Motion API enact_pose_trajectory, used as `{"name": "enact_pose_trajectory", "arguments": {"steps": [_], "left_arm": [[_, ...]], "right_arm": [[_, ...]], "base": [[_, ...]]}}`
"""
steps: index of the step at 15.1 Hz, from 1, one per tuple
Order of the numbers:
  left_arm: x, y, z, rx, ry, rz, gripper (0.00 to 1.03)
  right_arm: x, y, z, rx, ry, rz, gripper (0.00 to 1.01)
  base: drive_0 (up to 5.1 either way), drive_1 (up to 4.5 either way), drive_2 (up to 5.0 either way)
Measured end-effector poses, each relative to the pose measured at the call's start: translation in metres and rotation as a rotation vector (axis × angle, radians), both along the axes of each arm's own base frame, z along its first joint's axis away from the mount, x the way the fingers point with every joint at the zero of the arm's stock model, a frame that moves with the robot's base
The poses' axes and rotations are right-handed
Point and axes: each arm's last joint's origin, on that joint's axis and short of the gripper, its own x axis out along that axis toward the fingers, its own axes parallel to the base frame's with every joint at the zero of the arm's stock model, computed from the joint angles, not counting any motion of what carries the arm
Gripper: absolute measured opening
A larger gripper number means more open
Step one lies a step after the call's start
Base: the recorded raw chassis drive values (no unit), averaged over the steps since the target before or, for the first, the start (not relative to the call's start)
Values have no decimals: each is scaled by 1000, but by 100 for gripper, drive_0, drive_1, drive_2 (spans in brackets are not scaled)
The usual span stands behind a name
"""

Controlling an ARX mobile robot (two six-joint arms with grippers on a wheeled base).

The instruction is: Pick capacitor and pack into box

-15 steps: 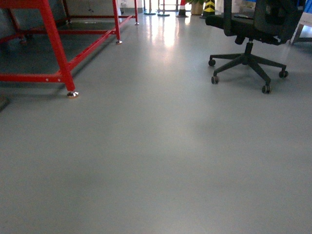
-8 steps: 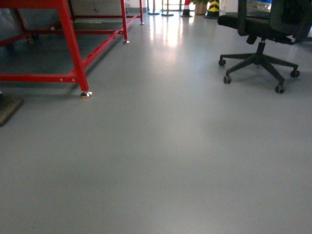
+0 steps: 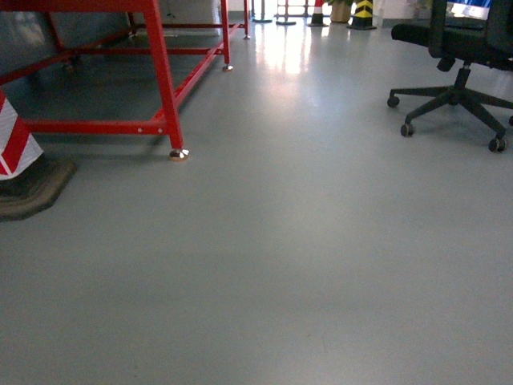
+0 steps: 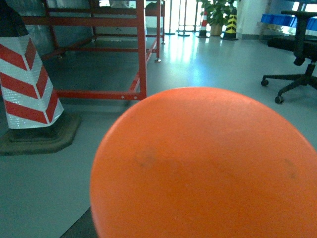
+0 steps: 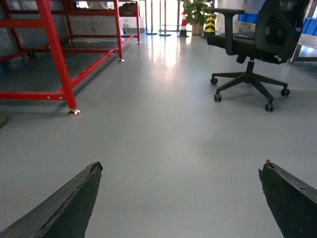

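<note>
Grey workshop floor [image 3: 264,265] stretches ahead, with one red steel frame [image 3: 164,96] far left, one office chair [image 3: 457,72] far right, and one striped cone [image 4: 27,79] near left. Blue boxes show in the background at right. My right gripper [image 5: 181,198] hangs spread wide, grasping nothing. An orange disc [image 4: 203,168] fills my left wrist view, held by that hand. I judge I should steer steadily, clearing cone and frame foot.

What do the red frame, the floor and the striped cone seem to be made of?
Red frame: likely painted steel tube, glossy, on a shiny metal foot. Floor: smooth grey coating, perhaps epoxy or vinyl, mirroring window light. Striped cone: probably plastic with textured reflective bands, on a dull dark rubbery base.
</note>
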Motion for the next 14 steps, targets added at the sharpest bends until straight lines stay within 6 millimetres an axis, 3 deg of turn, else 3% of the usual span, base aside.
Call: {"name": "enact_pose_trajectory", "arguments": {"steps": [14], "left_arm": [[0,0,0,5,0,0,44]], "right_arm": [[0,0,0,0,1,-1,98]], "base": [[-503,243,243]]}}
